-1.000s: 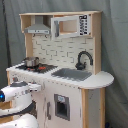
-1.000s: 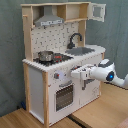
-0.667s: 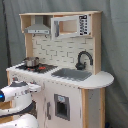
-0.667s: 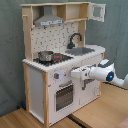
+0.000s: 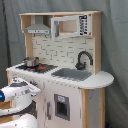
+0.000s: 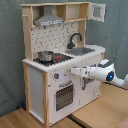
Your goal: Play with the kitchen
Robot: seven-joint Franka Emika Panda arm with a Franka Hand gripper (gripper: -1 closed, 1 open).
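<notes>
The kitchen [image 6: 62, 65] is set on a wooden floor [image 6: 20, 119] against a grey curtain [image 5: 114, 45]. Since 1 second ago, little change is seen. The gripper [image 6: 74, 71] is held level at the front panel beside the knobs [image 6: 57, 76]; its finger state cannot be told.

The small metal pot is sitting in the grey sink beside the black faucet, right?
Not quite. In both exterior views the small metal pot sits on the stove, not in the grey sink. The sink is indeed beside the black faucet.
</notes>
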